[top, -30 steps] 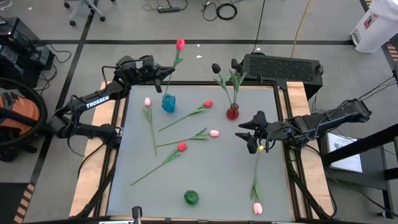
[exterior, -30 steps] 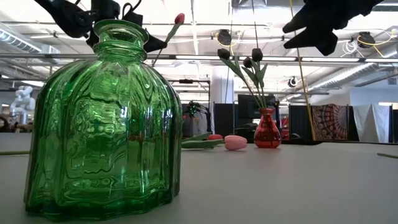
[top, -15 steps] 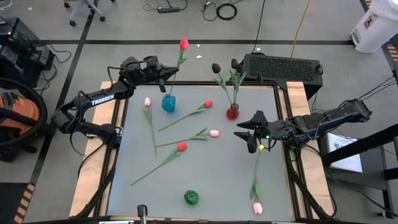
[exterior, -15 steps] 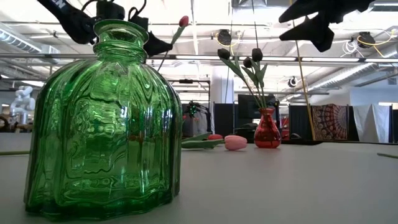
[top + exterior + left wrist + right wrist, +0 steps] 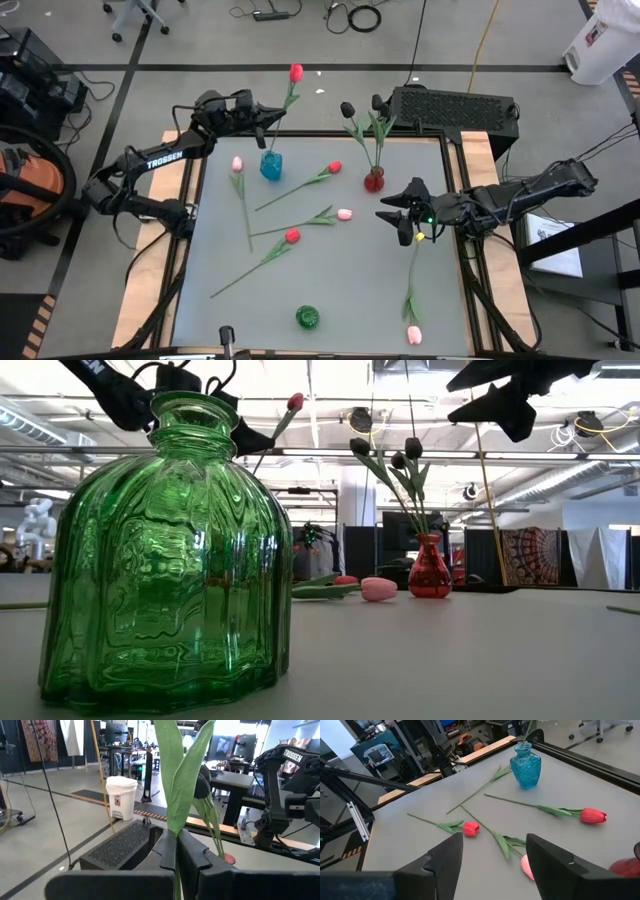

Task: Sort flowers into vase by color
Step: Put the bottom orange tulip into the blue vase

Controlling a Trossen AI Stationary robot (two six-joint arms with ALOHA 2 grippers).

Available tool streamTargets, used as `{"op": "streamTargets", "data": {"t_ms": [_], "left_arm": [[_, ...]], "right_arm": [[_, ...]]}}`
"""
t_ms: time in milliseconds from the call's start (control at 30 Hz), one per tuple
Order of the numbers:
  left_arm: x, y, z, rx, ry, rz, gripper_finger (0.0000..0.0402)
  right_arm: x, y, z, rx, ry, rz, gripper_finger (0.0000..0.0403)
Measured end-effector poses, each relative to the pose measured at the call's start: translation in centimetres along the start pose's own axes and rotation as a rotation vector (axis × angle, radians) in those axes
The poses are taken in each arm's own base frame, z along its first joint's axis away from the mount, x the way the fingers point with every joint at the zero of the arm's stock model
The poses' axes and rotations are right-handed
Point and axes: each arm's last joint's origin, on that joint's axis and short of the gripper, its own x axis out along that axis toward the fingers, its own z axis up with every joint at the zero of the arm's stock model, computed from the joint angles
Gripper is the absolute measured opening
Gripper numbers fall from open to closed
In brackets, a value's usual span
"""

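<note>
My left gripper is over the table's far left, shut on a red tulip that stands above the blue vase. The stem's lower end reaches into that vase's mouth. My right gripper hovers open over the table's right side and holds nothing. Black tulips stand with their stems in the red vase. Two red tulips and three pink ones lie flat on the table. The green vase stands near the front edge. My left gripper pinches the red tulip's stem at the base of its leaves between its two fingers, which lie across the stem. The leaves rise above the fingers and the head is on top. The flower is near upright, tilted toward the far right, its lower end at the blue vase.
A dark box sits past the table's far right corner. Wooden rails border the table on both sides. In the low view the green vase fills the foreground. Open table surface lies between the green vase and the lying flowers.
My left gripper has shifted slightly toward the table's right, carrying the red tulip, whose head has moved right with it. My right gripper has risen a little above the table and stayed open.
</note>
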Motion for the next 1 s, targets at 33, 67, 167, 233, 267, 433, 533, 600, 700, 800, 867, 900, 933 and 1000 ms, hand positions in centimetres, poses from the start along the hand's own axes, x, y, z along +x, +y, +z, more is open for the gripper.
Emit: {"op": "streamTargets", "data": {"t_ms": [33,67,167,233,267,433,533,600,700,800,867,900,933,1000], "left_arm": [[0.0,0.0,0.0,0.001,0.000,0.000,0.0002],[0.0,0.0,0.0,0.001,0.000,0.000,0.0002],[0.0,0.0,0.0,0.014,0.001,-0.001,0.0002],[0.0,0.0,0.0,0.016,0.002,0.000,0.0002],[0.0,0.0,0.0,0.015,0.004,0.000,0.0002],[0.0,0.0,-0.4,-0.002,0.032,0.014,0.0012],[0.0,0.1,-0.7,-0.021,0.063,0.048,0.0028],[0.0,0.2,-0.8,-0.024,0.072,0.055,0.0036],[0.0,0.2,-0.8,-0.023,0.073,0.056,0.0040],[0.0,0.2,-0.9,-0.032,0.078,0.056,0.0042],[-0.1,0.2,-1.0,-0.041,0.088,0.054,0.0042],[-0.1,0.1,-1.1,-0.046,0.095,0.046,0.0042],[-0.1,0.1,-1.1,-0.051,0.102,0.033,0.0043],[-0.1,0.0,-1.2,-0.073,0.112,0.007,0.0043]], "right_arm": [[0.0,0.0,0.0,0.000,0.000,0.000,0.0210],[0.0,0.0,0.0,0.002,-0.002,0.002,0.0210],[0.0,0.0,0.1,0.008,-0.005,0.004,0.0210],[0.0,0.0,0.1,0.011,-0.005,0.004,0.0210],[0.0,0.0,0.1,0.011,-0.005,0.004,0.0210],[0.0,0.0,0.1,0.011,-0.005,0.004,0.0210],[0.0,0.0,0.1,0.011,-0.005,0.004,0.0210],[0.0,0.0,0.1,0.011,-0.005,0.004,0.0210],[0.0,0.0,0.1,0.011,-0.005,0.004,0.0210],[0.0,0.0,0.1,0.011,-0.005,0.004,0.0210],[0.0,0.0,0.1,0.011,-0.005,0.004,0.0210],[0.0,0.0,0.1,0.011,-0.005,0.004,0.0210],[0.0,0.0,0.1,0.011,-0.005,0.004,0.0210],[0.0,0.0,0.0,0.010,-0.004,0.004,0.0210]]}}
